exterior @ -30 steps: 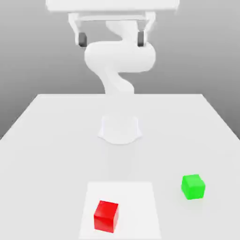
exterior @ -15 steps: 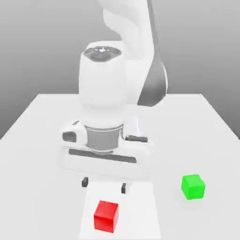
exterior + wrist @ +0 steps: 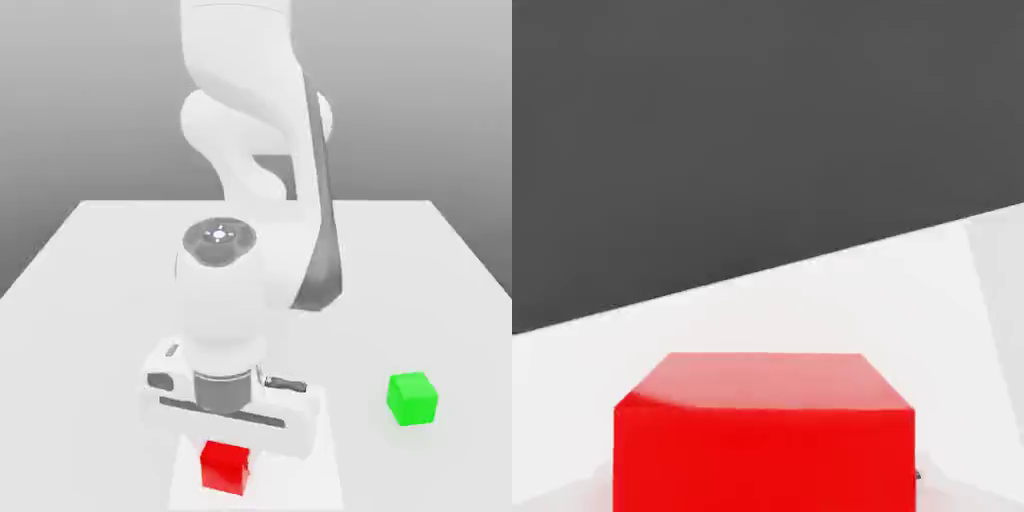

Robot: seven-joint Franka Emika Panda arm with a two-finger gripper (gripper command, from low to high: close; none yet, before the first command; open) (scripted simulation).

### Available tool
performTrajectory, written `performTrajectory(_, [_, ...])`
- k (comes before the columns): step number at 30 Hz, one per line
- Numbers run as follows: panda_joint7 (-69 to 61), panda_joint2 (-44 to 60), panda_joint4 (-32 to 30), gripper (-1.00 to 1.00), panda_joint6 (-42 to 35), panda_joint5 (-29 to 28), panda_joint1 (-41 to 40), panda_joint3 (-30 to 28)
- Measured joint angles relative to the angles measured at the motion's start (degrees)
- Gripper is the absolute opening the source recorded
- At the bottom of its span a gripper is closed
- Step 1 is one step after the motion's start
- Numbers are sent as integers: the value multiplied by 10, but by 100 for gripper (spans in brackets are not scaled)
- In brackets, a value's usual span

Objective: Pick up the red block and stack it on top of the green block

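Observation:
The red block (image 3: 225, 470) rests on the white table near its front edge, and it looms large and close in the hand view (image 3: 762, 440). My gripper (image 3: 226, 448) has come straight down over it, with the white hand covering the block's top edge. The gripper is shut on the red block, which still sits on the table. The green block (image 3: 412, 398) stands alone on the table toward the exterior view's right, well apart from the hand.
The table (image 3: 100, 260) is a plain white slab with a dark void beyond its edges. A lighter square patch (image 3: 305, 480) lies under the red block. My arm's elbow and links (image 3: 260, 150) rise over the table's middle.
The arm swung down from high at the back. The hand dropped from just above the red block onto it, and the jaws went from wide open to shut around it. Neither block moved.

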Motion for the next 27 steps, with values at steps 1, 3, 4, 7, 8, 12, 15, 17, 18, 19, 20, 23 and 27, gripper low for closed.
performTrajectory(1, [0, -20, -3, -100, -17, 0, 0, 0])
performTrajectory(3, [12, -53, -10, -100, -42, 6, 6, 6])
performTrajectory(4, [30, -62, -15, -100, -46, 13, 14, 13])
performTrajectory(7, [95, -87, -29, -100, -54, 32, 44, 38])
performTrajectory(8, [119, -95, -34, -100, -56, 38, 58, 46])
performTrajectory(12, [218, -125, -53, -100, -63, 54, 114, 72])
performTrajectory(15, [298, -145, -68, -100, -67, 57, 146, 94])
performTrajectory(17, [355, -158, -78, -100, -70, 56, 173, 103])
performTrajectory(18, [384, -164, -82, -100, -71, 54, 184, 109])
performTrajectory(19, [413, -170, -87, -100, -73, 51, 195, 115])
performTrajectory(20, [443, -175, -92, -100, -74, 48, 204, 121])
performTrajectory(23, [536, -189, -108, -100, -78, 35, 230, 143])
performTrajectory(27, [584, -163, -109, -100, -51, 7, 227, 148])
